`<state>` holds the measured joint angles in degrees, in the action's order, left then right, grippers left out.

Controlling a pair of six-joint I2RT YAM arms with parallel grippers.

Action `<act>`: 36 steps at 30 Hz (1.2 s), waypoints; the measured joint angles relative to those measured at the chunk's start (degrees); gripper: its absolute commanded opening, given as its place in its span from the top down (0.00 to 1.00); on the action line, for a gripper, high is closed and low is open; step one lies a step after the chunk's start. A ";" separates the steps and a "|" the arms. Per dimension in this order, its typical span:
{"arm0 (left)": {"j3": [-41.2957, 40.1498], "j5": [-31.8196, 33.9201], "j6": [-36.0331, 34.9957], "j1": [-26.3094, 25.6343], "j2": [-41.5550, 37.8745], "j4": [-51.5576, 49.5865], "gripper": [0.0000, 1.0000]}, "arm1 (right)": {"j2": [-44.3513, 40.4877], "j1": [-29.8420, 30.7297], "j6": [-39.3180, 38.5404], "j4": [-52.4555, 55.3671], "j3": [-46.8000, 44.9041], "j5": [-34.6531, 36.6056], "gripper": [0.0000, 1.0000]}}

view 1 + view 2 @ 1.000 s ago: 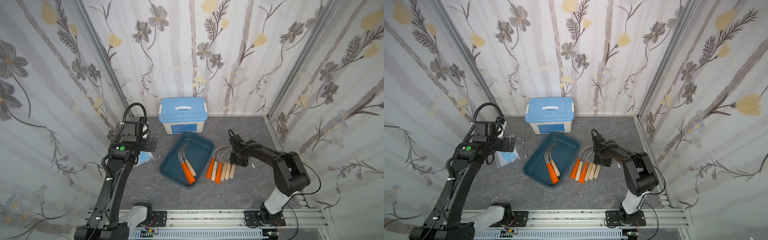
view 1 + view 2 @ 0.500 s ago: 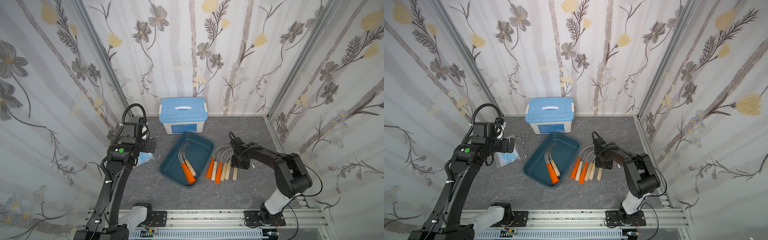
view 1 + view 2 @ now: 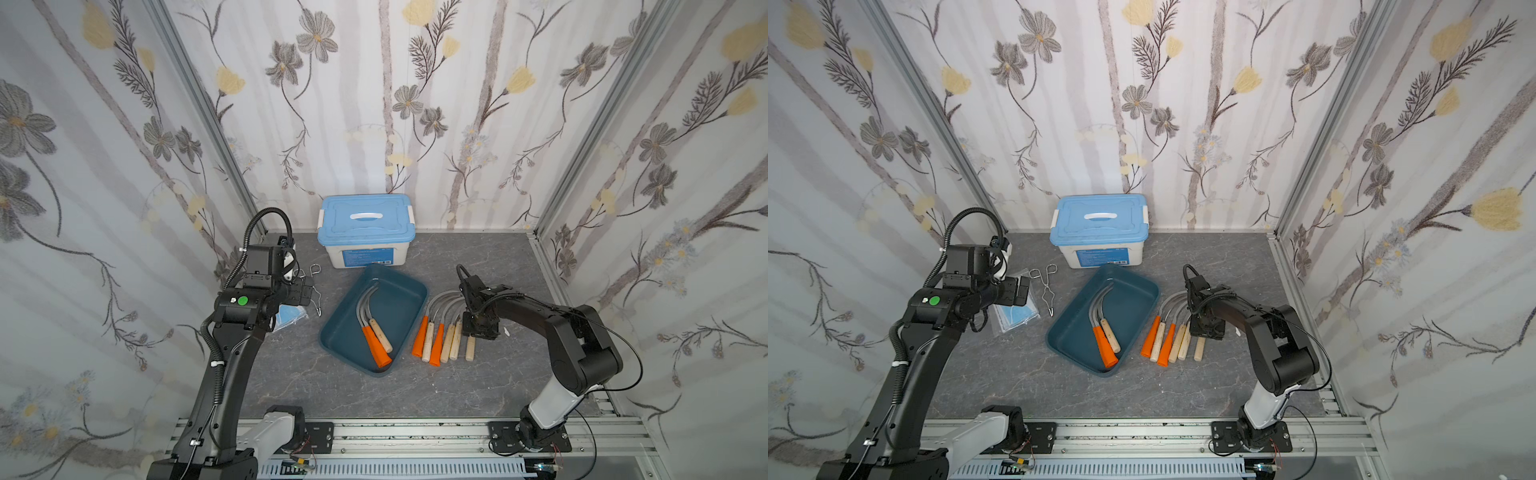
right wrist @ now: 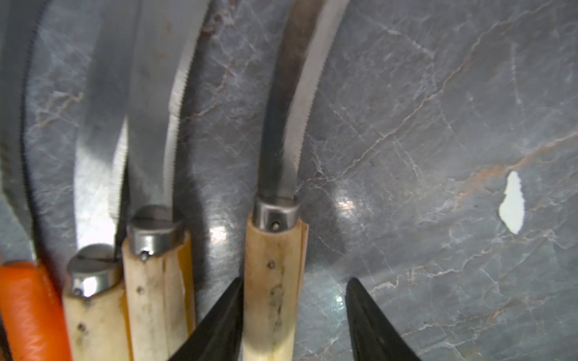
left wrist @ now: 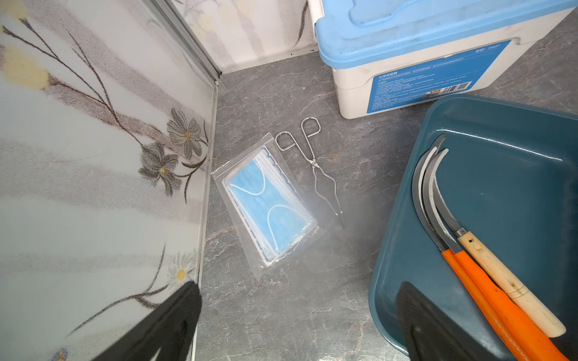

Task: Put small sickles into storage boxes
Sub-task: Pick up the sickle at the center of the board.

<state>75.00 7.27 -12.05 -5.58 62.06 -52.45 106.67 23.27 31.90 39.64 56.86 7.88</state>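
The teal storage box (image 3: 332,328) (image 3: 1067,328) (image 5: 380,281) lies mid-table holding three small sickles (image 3: 376,332) (image 3: 1104,336) (image 5: 488,275), two orange-handled and one wooden. To its right, several more sickles (image 3: 440,340) (image 3: 1169,340) lie in a row on the table. My right gripper (image 3: 480,330) (image 3: 1208,330) (image 4: 295,281) is low over the rightmost wooden-handled sickle (image 3: 470,349) (image 3: 1199,349) (image 4: 272,281). It is open astride the handle: one finger touches it, the other stands apart. My left gripper (image 3: 305,291) (image 3: 1017,291) (image 5: 297,286) hangs open and empty, left of the box.
A white box with a light-blue lid (image 3: 365,230) stands at the back wall. Wire tongs (image 3: 1047,286) (image 5: 316,168) and a bagged pack of blue masks (image 3: 1013,316) (image 5: 269,203) lie at the left wall. A white scrap (image 4: 513,203) lies right of the sickles.
The rightmost wooden-handled sickle has slid a little away from the row. My right gripper has shifted toward the front along its handle, its jaws slightly narrower. The left arm has barely moved.
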 measured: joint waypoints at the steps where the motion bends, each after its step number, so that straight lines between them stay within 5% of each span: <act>1: -0.04 0.00 0.00 0.00 -0.04 -0.02 0.00 | 0.00 0.00 0.00 0.00 -0.02 -0.09 0.49; 16: -0.66 -0.02 -0.48 0.00 -0.35 0.00 0.00 | 0.15 0.37 0.44 -0.13 -0.02 -0.33 0.60; 22: -0.66 -0.04 -1.05 0.00 -0.31 0.00 0.00 | 0.37 0.50 0.48 -0.26 -0.02 -0.44 0.78; 36: 0.11 -0.07 -1.51 0.00 -0.26 -0.09 0.00 | 0.22 0.50 0.39 -0.26 0.00 -1.11 1.00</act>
<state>75.11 7.20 -13.56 -5.58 61.80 -52.53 106.89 23.77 32.29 39.38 56.86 6.76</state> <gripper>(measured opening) 0.997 0.231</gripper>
